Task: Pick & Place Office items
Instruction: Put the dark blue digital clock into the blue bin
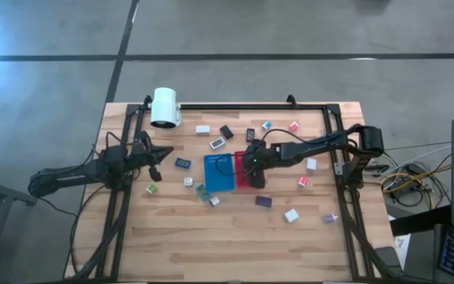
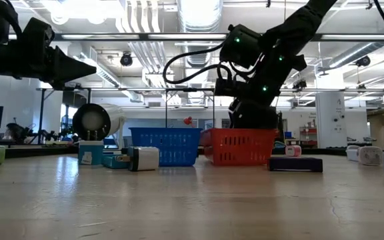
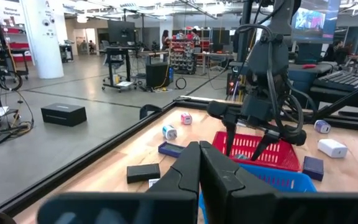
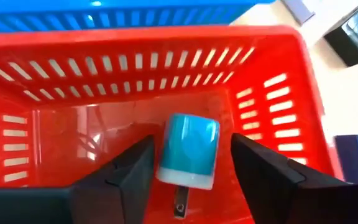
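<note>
Your landmark is the red basket (image 4: pixel 278 93), touching the blue basket (image 1: pixel 219 173) at the table's middle. Your right gripper (image 4: pixel 191 171) hangs inside the red basket, fingers spread apart, with the teal charger block (image 4: pixel 188 149) lying free between them on the basket floor. Your left gripper (image 1: pixel 164 154) waits well left of the red basket, clenched empty.

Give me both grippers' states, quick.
Left gripper: shut, holding nothing, hovering at the table's left side.
Right gripper: open over the red basket; a teal-and-white item sits between its fingers, ungripped.
</note>
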